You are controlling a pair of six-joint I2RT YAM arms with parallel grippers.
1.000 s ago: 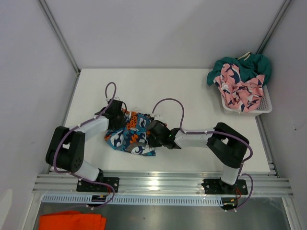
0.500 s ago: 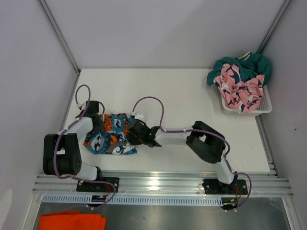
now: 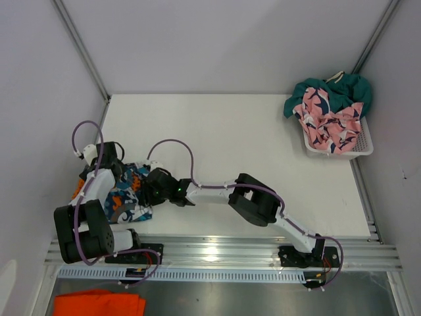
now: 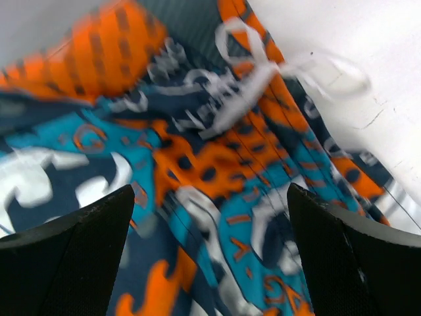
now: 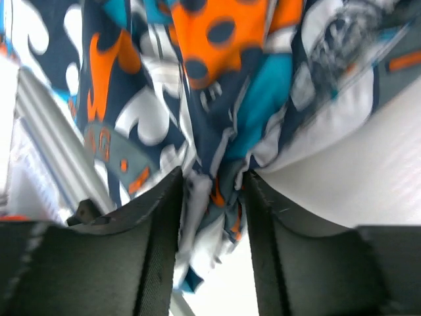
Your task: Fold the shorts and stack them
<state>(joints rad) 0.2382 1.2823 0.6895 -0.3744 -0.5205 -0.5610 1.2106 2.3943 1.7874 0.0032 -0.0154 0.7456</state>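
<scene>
The blue, orange and white print shorts (image 3: 128, 201) lie bunched at the table's near left edge. My left gripper (image 3: 113, 172) hovers over their far side; in the left wrist view it (image 4: 210, 191) is open wide, with the print fabric (image 4: 197, 151) spread below the fingers. My right gripper (image 3: 149, 187) reaches in from the right; its jaws (image 5: 212, 174) stand apart with a loose fold of the shorts (image 5: 217, 99) between them. Pink shark shorts (image 3: 325, 122) and teal shorts (image 3: 335, 92) sit in the basket.
A white mesh basket (image 3: 358, 148) stands at the far right of the table. An orange cloth (image 3: 99, 304) lies below the rail at the near left. The metal rail (image 3: 217, 250) runs along the near edge. Grey walls close in on both sides.
Both arms have swept the print shorts leftward from the table's near middle to its left edge. The left gripper has opened wide and the right jaws have parted.
</scene>
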